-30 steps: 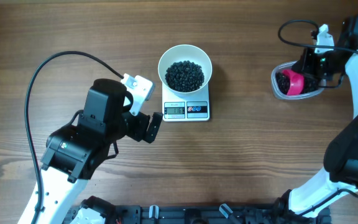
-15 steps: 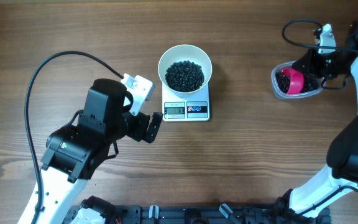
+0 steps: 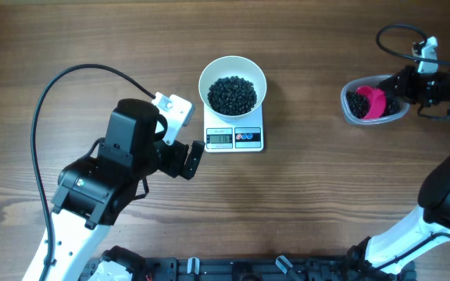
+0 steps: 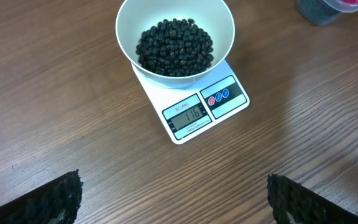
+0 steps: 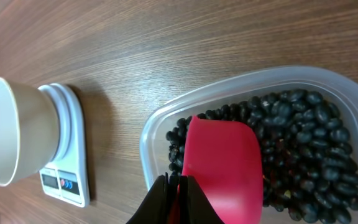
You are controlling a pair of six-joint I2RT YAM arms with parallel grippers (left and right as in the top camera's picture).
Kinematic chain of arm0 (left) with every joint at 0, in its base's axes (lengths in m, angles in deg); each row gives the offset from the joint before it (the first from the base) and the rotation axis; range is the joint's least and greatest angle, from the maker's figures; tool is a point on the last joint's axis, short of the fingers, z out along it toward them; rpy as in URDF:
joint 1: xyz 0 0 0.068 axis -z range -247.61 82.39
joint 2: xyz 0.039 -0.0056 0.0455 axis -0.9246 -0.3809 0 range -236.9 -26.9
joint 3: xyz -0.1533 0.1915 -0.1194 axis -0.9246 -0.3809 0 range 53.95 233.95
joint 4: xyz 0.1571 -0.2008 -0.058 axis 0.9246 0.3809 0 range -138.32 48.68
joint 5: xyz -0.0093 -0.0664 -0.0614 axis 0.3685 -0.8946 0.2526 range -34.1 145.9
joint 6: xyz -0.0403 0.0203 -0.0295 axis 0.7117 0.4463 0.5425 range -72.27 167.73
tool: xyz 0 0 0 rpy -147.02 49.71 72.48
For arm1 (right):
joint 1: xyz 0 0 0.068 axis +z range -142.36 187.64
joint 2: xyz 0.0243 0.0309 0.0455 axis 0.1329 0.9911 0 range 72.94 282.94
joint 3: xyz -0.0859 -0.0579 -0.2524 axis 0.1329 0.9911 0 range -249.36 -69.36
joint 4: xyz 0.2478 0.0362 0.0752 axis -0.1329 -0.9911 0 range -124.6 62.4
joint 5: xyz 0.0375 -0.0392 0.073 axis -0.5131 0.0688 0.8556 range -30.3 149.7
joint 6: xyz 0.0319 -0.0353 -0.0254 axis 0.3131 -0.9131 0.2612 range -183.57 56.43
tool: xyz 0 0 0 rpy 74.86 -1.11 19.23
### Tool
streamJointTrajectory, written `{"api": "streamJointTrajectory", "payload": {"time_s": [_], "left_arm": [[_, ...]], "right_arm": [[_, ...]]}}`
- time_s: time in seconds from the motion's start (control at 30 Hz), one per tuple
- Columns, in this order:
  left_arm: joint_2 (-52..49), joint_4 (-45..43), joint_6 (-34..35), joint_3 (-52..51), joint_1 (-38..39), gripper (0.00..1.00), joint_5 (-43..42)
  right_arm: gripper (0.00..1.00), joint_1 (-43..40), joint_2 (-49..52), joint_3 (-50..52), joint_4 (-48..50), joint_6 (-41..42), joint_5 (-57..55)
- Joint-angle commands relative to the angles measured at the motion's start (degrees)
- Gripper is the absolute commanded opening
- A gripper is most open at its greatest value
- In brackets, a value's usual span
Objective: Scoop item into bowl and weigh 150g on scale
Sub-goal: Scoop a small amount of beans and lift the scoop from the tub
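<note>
Brown wood-grain tabletop (image 3: 326, 195) fills every view. At its middle, a heap of black beans (image 3: 233, 94) lies in the round white bowl (image 3: 233, 64), covering the bottom and leaving the upper wall bare. The bowl stands on the white digital kitchen scale (image 3: 234, 138), over the platform's far part, so the near strip with the grey display and the red and blue buttons shows. In the left wrist view the digits appear to read 116.

Well apart, toward the right edge, sits a clear plastic tub (image 3: 344, 105) with rounded corners, holding more of the same beans. A pink scoop (image 5: 222, 162) is inside it, its head lying on the beans near the tub's end that faces the scale. Whether the scoop carries any beans cannot be told.

The right pincer (image 5: 176, 193) is clenched on the scoop's handle, its dark fingers pressed together with a sliver of pink between them. Its arm reaches in from the right edge.

The left pincer (image 4: 173, 208) is released, its two textured fingers spread to the lower corners of its own view, with bare wood between them. It hangs near the scale's left side, touching nothing and pointing toward the bowl.
</note>
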Motion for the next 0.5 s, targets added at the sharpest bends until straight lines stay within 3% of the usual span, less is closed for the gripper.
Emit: {"api": "streamJointTrajectory", "payload": {"time_s": [0.0, 0.47], "left_arm": [[0.22, -0.15, -0.46, 0.79, -0.26, 1.00, -0.68], [0.22, -0.15, -0.48, 0.79, -0.26, 1.00, -0.70]], "right_arm": [[0.04, -1.09, 1.51, 0.81, -0.68, -2.43, 4.87], [0.04, -2.23, 1.51, 0.81, -3.93, -4.94, 6.16]]}}
